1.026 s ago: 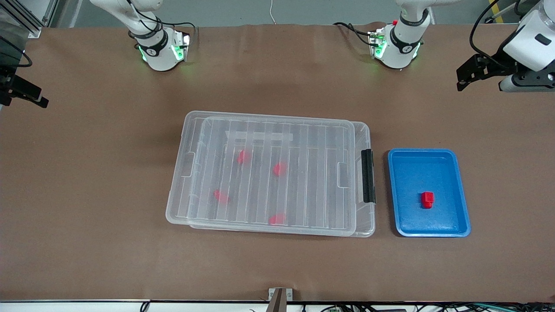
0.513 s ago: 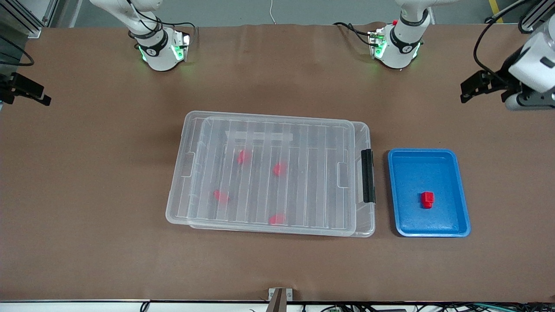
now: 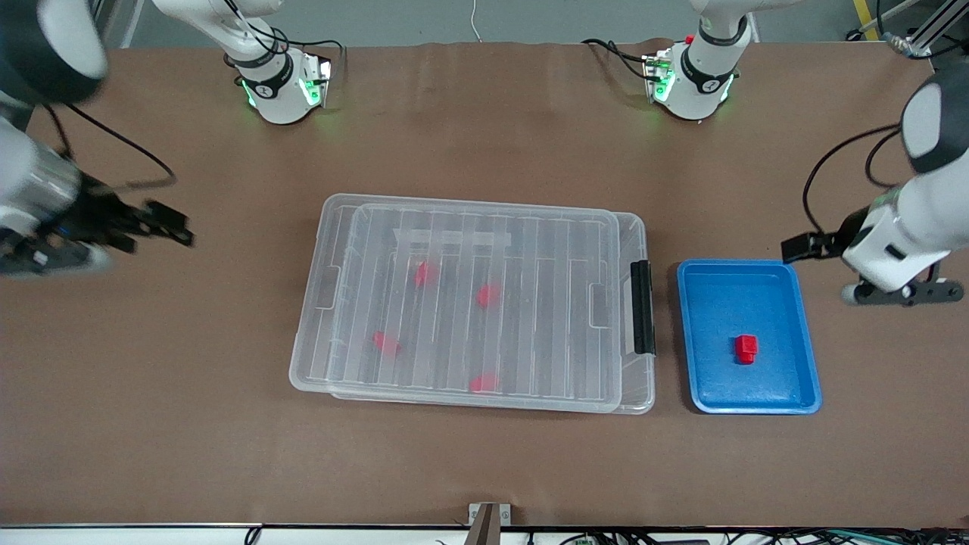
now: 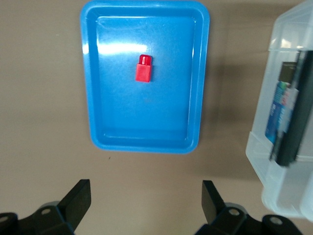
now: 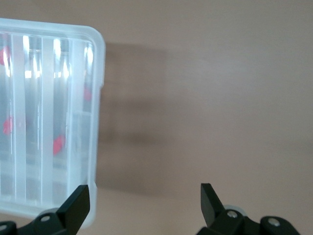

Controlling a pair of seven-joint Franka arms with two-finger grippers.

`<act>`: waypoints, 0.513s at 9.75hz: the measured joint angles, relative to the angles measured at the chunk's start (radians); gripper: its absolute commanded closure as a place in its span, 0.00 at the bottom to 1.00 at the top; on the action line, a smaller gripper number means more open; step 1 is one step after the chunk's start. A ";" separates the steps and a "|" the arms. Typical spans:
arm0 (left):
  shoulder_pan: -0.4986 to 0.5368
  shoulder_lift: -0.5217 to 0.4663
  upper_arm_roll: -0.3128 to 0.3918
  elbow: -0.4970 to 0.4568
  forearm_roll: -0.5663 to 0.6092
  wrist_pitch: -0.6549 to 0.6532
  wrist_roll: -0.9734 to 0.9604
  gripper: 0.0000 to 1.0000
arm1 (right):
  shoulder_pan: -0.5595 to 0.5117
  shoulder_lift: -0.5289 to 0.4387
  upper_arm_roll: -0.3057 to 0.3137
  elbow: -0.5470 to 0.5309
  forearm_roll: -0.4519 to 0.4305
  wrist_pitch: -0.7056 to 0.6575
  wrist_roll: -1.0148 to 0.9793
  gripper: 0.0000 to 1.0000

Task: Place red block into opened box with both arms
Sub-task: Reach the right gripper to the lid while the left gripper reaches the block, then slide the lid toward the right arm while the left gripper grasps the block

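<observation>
One red block (image 3: 746, 348) (image 4: 144, 68) lies in a blue tray (image 3: 757, 263) (image 4: 145, 146). The clear box (image 3: 640, 393) (image 4: 288, 196) stands mid-table with its ribbed lid (image 3: 484, 227) (image 5: 49, 73) lying on it. A black latch bar (image 3: 642, 306) (image 4: 293, 122) is at its end facing the tray. Several more red blocks (image 3: 488, 295) show dimly through the lid. My left gripper (image 3: 795, 247) (image 4: 146, 205) hangs open and empty over the table beside the tray's corner. My right gripper (image 3: 178, 227) (image 5: 145, 205) is open and empty over the table at the box's right-arm end.
The brown table (image 3: 484, 469) carries only the box and the tray, which sit a small gap apart. Both arm bases (image 3: 280, 83) (image 3: 693, 79) stand farther from the front camera than the box.
Both arms have swung in from the table's ends. The left gripper has come down toward the blue tray and the right gripper has moved toward the box. Both stay open.
</observation>
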 measured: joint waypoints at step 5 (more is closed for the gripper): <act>0.061 0.261 0.002 -0.032 0.010 0.280 0.000 0.00 | 0.062 0.198 0.117 -0.103 -0.009 0.281 0.158 0.00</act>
